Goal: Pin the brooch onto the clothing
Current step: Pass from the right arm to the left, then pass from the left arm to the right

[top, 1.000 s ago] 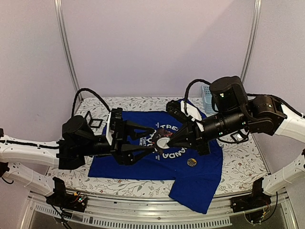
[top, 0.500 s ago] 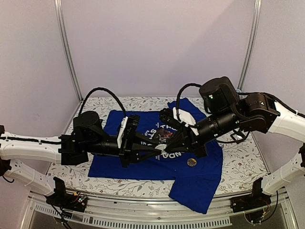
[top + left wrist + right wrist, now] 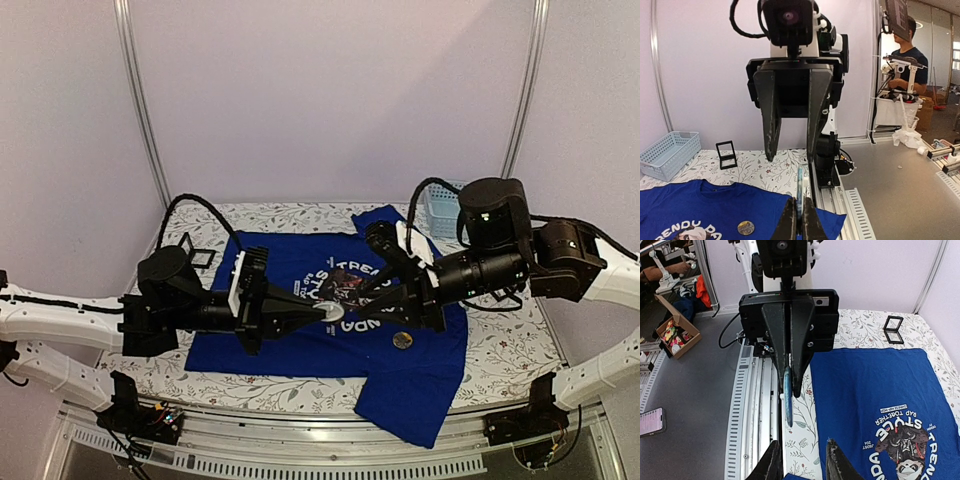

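The clothing, a royal-blue T-shirt with a panda print, lies flat on the table. My left gripper is shut on the brooch, a round disc held above the shirt. It shows edge-on in the left wrist view, pinched between the left fingertips. Facing it, my right gripper stands open just to its right. In the right wrist view the brooch hangs beyond my open right gripper, apart from both fingers. A second round badge lies on the shirt.
A light-blue basket stands at the back right of the table. A small black frame stand sits at the back left. The shirt's lower right part hangs over the table's front edge by the rail.
The left gripper has closed on the brooch that the right gripper held. The right gripper has opened and drawn back a little to the right.
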You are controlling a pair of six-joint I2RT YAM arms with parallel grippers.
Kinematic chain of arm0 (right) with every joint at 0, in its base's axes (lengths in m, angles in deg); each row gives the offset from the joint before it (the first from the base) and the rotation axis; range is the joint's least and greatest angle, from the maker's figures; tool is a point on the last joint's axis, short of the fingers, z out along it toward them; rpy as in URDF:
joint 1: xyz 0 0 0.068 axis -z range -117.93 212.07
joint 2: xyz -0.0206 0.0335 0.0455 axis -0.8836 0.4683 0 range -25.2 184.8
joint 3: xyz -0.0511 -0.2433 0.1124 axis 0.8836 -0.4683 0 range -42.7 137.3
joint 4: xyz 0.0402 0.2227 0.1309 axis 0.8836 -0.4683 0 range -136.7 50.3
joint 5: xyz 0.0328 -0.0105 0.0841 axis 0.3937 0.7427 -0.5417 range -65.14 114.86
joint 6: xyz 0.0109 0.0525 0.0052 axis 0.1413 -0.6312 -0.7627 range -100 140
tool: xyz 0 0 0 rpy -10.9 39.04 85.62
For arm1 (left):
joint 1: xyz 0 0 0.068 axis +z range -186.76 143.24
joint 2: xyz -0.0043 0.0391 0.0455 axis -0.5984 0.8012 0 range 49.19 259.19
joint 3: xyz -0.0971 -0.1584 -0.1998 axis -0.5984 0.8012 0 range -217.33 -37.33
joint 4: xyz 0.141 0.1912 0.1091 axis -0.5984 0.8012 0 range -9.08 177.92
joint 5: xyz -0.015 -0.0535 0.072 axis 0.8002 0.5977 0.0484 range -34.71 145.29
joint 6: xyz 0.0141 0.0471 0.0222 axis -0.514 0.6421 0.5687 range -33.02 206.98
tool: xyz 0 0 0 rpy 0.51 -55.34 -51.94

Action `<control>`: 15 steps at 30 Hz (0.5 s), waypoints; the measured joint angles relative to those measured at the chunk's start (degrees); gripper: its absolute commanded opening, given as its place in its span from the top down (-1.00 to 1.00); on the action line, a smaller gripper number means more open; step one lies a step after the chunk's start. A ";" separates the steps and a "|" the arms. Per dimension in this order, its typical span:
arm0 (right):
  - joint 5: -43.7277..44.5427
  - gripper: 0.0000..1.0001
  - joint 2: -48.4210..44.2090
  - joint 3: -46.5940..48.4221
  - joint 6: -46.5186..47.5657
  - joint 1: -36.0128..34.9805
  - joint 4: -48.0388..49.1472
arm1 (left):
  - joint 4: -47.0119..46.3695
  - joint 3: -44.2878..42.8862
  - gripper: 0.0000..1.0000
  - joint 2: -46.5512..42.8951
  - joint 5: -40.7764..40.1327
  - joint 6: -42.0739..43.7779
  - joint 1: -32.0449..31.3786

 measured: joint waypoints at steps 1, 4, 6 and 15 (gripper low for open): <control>0.31 0.41 -1.33 -1.55 -0.61 0.00 2.12 | -1.03 0.52 1.00 -0.15 -0.35 -0.15 0.00; 0.48 0.29 -3.74 -4.68 -2.78 0.00 8.98 | -4.79 1.60 1.00 -0.28 -1.55 -0.90 0.00; 0.22 0.19 -4.35 -6.27 -4.15 0.00 13.64 | -6.62 1.62 1.00 -0.28 -2.27 -1.18 0.00; -1.14 0.32 -1.99 -11.72 -9.86 0.00 31.50 | -13.09 2.58 1.00 -0.48 -4.37 -2.82 -0.02</control>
